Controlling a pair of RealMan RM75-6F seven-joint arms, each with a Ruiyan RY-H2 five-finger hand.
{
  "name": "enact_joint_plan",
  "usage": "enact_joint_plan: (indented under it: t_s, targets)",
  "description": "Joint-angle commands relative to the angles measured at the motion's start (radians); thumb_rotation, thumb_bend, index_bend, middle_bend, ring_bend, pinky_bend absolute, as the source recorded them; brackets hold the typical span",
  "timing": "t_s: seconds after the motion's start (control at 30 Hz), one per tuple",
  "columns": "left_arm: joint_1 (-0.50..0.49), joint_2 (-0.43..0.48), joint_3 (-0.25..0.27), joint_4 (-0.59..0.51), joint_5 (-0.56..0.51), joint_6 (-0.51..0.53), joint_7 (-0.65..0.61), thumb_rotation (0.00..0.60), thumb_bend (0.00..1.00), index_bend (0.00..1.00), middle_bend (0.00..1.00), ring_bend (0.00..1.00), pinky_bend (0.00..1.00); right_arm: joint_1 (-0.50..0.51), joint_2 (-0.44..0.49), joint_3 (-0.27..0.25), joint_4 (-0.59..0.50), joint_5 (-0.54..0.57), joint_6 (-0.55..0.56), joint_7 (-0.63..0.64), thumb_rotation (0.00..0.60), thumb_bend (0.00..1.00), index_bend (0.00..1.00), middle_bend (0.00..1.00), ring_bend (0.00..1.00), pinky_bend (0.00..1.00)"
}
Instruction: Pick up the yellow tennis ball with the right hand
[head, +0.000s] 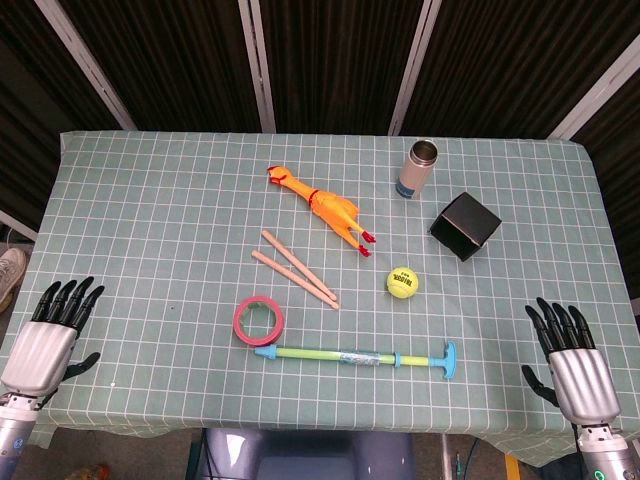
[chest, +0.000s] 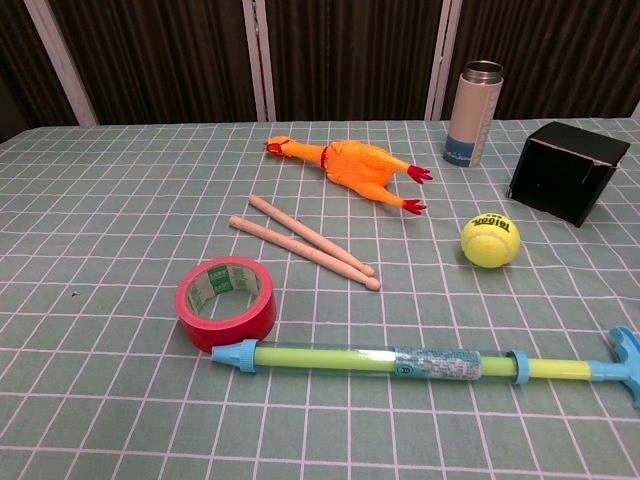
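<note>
The yellow tennis ball (head: 402, 281) lies on the checked tablecloth, right of centre, also plain in the chest view as the tennis ball (chest: 490, 241). My right hand (head: 572, 358) hovers over the table's near right corner, well to the right of the ball and nearer to me, fingers spread and holding nothing. My left hand (head: 52, 337) hangs at the near left edge, likewise empty with fingers apart. Neither hand shows in the chest view.
A black box (head: 465, 225) stands just behind the ball, with a steel bottle (head: 419, 168) further back. A rubber chicken (head: 320, 206), two wooden sticks (head: 296, 267), a red tape roll (head: 259, 320) and a green-blue pump tube (head: 360, 357) lie left of and in front of the ball.
</note>
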Motion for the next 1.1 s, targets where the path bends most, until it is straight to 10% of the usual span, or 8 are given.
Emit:
enact_joint_plan:
  t_s: [0.03, 0.3, 0.57, 1.1]
  targets:
    - [-0.004, -0.004, 0.001, 0.004, 0.015, 0.003, 0.007, 0.600, 0.11, 0.00, 0.00, 0.00, 0.00, 0.004, 0.004, 0.000, -0.005, 0.004, -0.009, -0.001, 0.600, 0.32, 0.00, 0.00, 0.00, 0.00]
    - [0.012, -0.010, 0.002, -0.002, 0.024, 0.036, 0.024, 0.600, 0.11, 0.00, 0.00, 0.00, 0.00, 0.013, 0.001, -0.009, -0.008, -0.020, -0.015, 0.030, 0.600, 0.32, 0.00, 0.00, 0.00, 0.06]
    - [0.013, 0.009, 0.006, -0.018, 0.022, 0.030, -0.005, 0.600, 0.11, 0.00, 0.00, 0.00, 0.00, 0.040, -0.143, 0.010, 0.016, -0.035, -0.008, 0.186, 0.600, 0.44, 0.24, 0.30, 0.36, 0.62]
    - [0.008, 0.024, 0.010, -0.012, 0.035, 0.028, -0.038, 0.600, 0.11, 0.00, 0.00, 0.00, 0.00, 0.200, -0.303, 0.034, -0.092, 0.104, -0.355, 0.141, 0.600, 0.51, 0.26, 0.32, 0.38, 0.65]
